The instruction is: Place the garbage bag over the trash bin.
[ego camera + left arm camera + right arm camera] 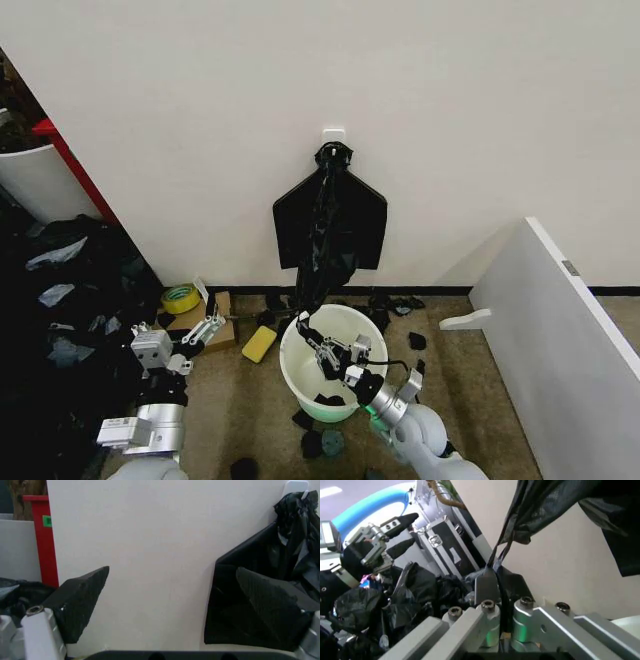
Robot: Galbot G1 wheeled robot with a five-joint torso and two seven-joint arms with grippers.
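The right end effector pinches the garbage bag above the trash bin, seemingly pulling it free; next, spread its mouth. The left end effector waits spread.

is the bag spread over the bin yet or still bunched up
Still bunched: the garbage bag hangs as a narrow twisted strand from the wall hook, and the trash bin rim is bare white. The right gripper pinches its lower end.

A roll of yellow tape sits on a cardboard box by the wall. A yellow sponge lies on the floor just beside the box. A white panel leans at the right, and black scraps litter the floor along the baseboard.
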